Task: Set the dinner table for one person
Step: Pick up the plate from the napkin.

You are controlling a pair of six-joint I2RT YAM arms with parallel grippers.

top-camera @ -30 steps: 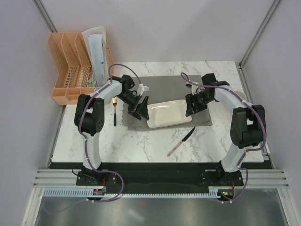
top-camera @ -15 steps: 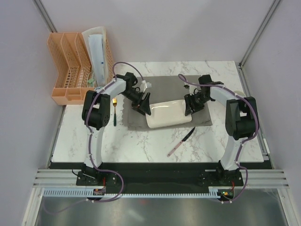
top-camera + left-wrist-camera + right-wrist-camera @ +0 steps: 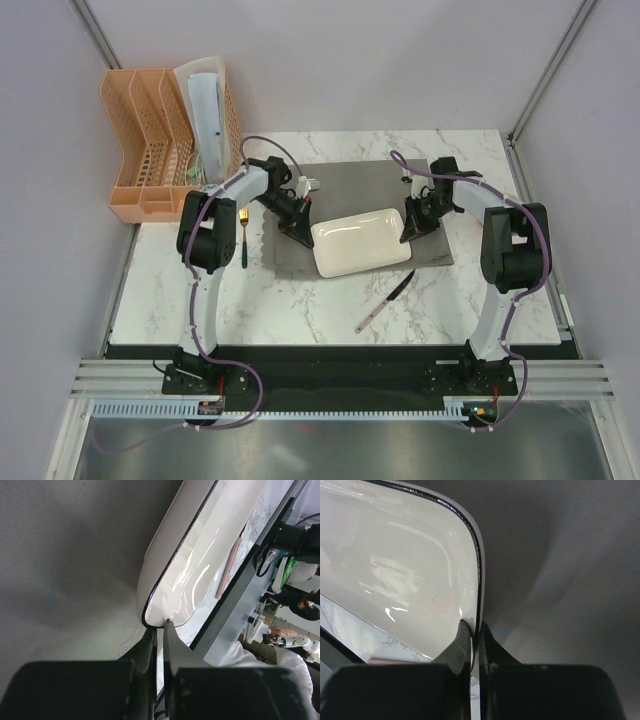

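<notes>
A white rectangular plate [image 3: 358,242] with a thin dark rim lies on the grey placemat [image 3: 350,185] on the marble dinner table [image 3: 300,310]. My left gripper [image 3: 308,232] is shut on the plate's left end. In the left wrist view its fingertips pinch the rim at a corner of the plate [image 3: 200,570], with the gripper [image 3: 161,625] low over the placemat [image 3: 65,570]. My right gripper [image 3: 407,232] is shut on the right end. In the right wrist view the gripper [image 3: 474,627] has one finger inside the plate [image 3: 395,565] and one outside the rim.
A fork [image 3: 243,238] with a gold head and dark handle lies left of the placemat. A knife [image 3: 383,302] with a pink handle lies on the marble in front of the plate. An orange rack [image 3: 150,150] stands at the back left.
Both grippers went from open to shut on the plate's two short ends. The left gripper slid in to the left rim. The plate has hardly shifted.
</notes>
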